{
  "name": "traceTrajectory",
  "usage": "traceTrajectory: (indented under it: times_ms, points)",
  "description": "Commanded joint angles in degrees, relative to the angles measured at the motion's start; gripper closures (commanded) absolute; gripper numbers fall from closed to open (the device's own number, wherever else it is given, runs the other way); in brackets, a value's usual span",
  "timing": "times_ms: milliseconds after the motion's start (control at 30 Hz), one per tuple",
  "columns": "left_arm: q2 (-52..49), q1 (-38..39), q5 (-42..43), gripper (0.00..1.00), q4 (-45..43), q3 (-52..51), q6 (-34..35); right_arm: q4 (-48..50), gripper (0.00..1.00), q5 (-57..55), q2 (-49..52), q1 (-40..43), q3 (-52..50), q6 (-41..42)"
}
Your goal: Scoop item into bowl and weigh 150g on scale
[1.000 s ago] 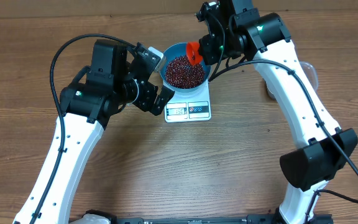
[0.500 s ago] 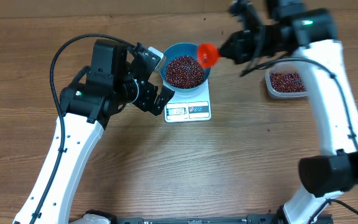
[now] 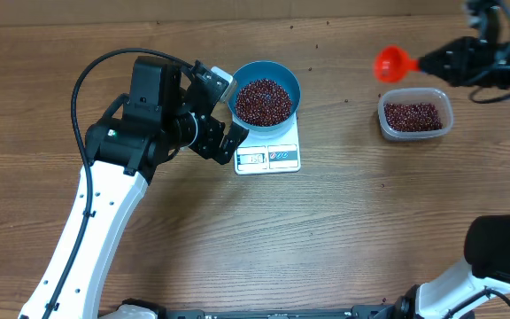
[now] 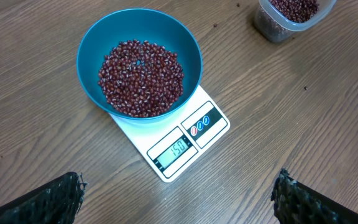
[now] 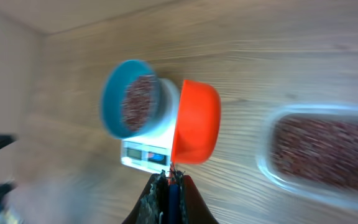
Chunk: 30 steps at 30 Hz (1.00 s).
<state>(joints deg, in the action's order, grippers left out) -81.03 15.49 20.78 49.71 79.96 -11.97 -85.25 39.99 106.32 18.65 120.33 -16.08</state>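
1. desk (image 3: pixel 237 239): carries everything for the task. both of my arms are clear of the weighing spot.
2. scale (image 4: pixel 211 124): lies flat on the desk, directly in front of my left jaws. the left jaws are spread to full width, hold nothing, and touch nothing.
3. bowl (image 4: pixel 104 37): sits upright on the scale platform and covers most of it. the display edge is exposed.
4. clear tub (image 3: pixel 382 117): stands on the desk, well apart from the scale, with a layer of beans left in it.
5. orange scoop (image 3: pixel 390 63): my right jaws are pressed together on its handle and hold it in the air just beside the tub, far from the bowl. i cannot tell whether the cup is empty.
6. beans (image 4: pixel 140 76): a loose heap fills the lower part of the bowl.
7. display (image 4: pixel 178 149): appears to read 150 in the left wrist view.

judgement: scooping and weighing look complete. what remains is to confirm a steady reading and put the scoop down.
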Motion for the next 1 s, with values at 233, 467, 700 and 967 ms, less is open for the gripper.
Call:
traceTrajectory:
  times_ms: [233, 467, 700, 967]
  points:
    - [0.4, -0.1, -0.4, 0.00, -0.2, 1.3, 0.8, 0.7, 0.96, -35.5, -1.5, -4.0, -1.9, 13.3]
    - [0.4, -0.1, -0.4, 0.00, -0.2, 1.3, 0.8, 3.8, 0.96, -52.7, -1.4, -11.5, -7.5, 14.6]
    - [0.4, -0.1, -0.4, 0.00, -0.2, 1.3, 0.8, 5.9, 0.96, -60.1, -1.4, -15.3, -8.4, 16.6]
    - [0.4, -0.1, -0.4, 0.00, -0.2, 1.3, 0.8, 7.6, 0.96, -56.9, -1.4, -15.0, -9.6, 17.8]
